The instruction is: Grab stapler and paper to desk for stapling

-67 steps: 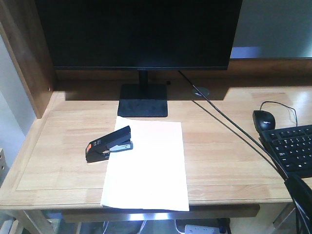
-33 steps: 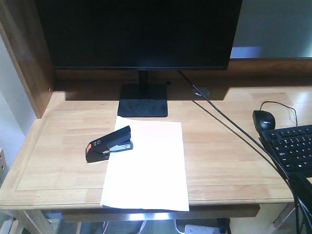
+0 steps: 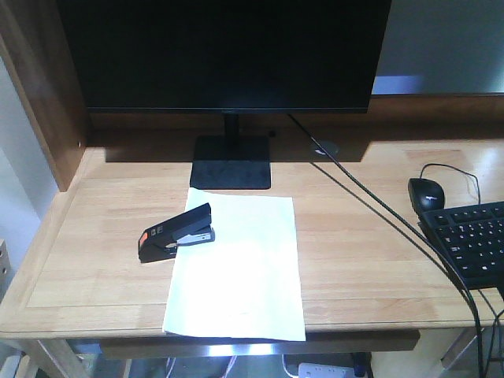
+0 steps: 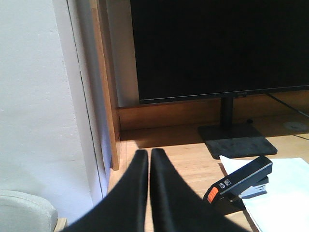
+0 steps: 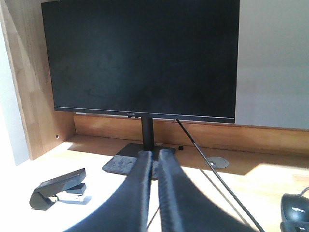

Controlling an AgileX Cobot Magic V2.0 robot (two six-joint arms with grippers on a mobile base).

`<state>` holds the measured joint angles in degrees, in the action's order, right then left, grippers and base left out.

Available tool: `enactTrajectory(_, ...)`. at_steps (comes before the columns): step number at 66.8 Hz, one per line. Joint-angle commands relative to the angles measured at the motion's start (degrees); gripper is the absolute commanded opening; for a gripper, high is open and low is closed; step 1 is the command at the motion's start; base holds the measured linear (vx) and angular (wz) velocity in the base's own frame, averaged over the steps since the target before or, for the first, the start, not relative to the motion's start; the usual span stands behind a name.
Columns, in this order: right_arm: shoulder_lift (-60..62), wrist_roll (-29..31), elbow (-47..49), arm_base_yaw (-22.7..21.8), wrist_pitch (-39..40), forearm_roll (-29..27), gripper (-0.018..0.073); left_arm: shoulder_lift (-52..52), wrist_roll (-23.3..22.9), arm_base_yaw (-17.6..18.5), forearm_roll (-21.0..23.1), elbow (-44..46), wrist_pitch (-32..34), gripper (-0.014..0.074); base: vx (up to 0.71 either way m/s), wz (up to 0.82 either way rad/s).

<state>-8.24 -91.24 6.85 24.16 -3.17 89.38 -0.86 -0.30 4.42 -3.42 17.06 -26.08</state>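
I see an office workplace: a wooden desk (image 3: 362, 260) carries a big dark monitor (image 3: 224, 51), a black keyboard (image 3: 472, 240) and a mouse (image 3: 426, 193).

Front cam is looking down at the counter (image 3: 370, 260) from above its near edge, facing the monitor (image 3: 224, 51) and taking in most of the top. Left wrist cam is sitting low off the counter's left end, looking past the left end effector (image 4: 148, 155) toward the monitor's lower left corner. Right wrist cam is sitting low near centre, facing the monitor head-on past the right end effector (image 5: 155, 154). All three are sharing the monitor stand (image 3: 231, 161), stapler (image 3: 176, 231) and paper (image 3: 236, 268).
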Motion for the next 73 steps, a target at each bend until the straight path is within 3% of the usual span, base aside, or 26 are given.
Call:
enactTrajectory(1, -0.61, 0.39, 1.51, -0.09, -0.38, 0.87, -0.0011, 0.45, -0.61, 0.15, 0.25, 1.42, 4.45, -0.0007, 0.00, 0.00)
enactTrajectory(59, -0.61, 0.39, 1.51, -0.09, -0.38, 0.87, -0.0009, 0.45, -0.61, 0.15, 0.25, 1.42, 4.45, -0.0007, 0.00, 0.00)
enactTrajectory(73, -0.61, 0.39, 1.51, -0.09, -0.38, 0.87, -0.0009, 0.35, -0.61, 0.15, 0.25, -4.21, 5.20, -0.0007, 0.00, 0.00)
